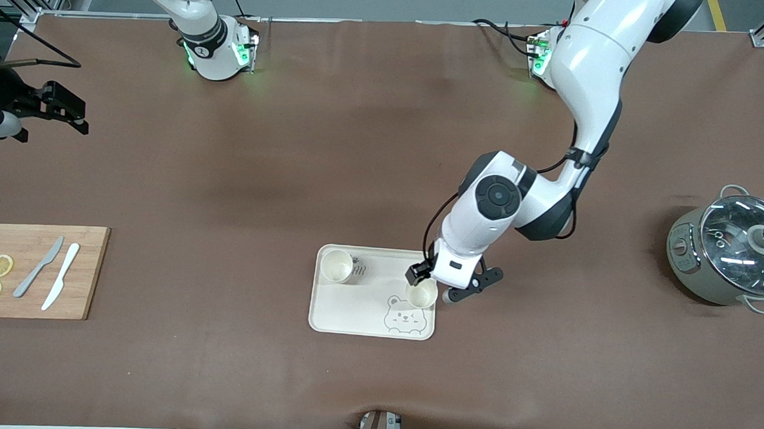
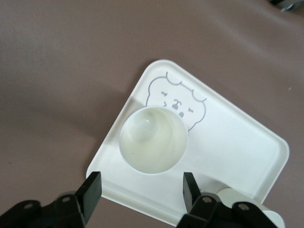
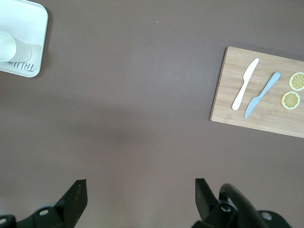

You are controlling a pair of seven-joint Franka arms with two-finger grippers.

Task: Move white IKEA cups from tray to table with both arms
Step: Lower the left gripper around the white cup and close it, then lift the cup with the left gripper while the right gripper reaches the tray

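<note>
Over the tray (image 1: 352, 313), the left end effector (image 1: 423, 282) straddles 1 white cup (image 1: 421, 294), fingers spread, unclosed. Next: pinch, lift toward the counter (image 1: 544, 350). Right end effector (image 3: 140, 197) waits, spread.

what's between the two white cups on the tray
Only bare tray and its small lettering lie between the cups, as the front view shows.

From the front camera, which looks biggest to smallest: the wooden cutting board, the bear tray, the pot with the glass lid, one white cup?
1. wooden cutting board
2. bear tray, close to the pot; those two look too alike to rank
3. white cup, clearly smallest
</note>
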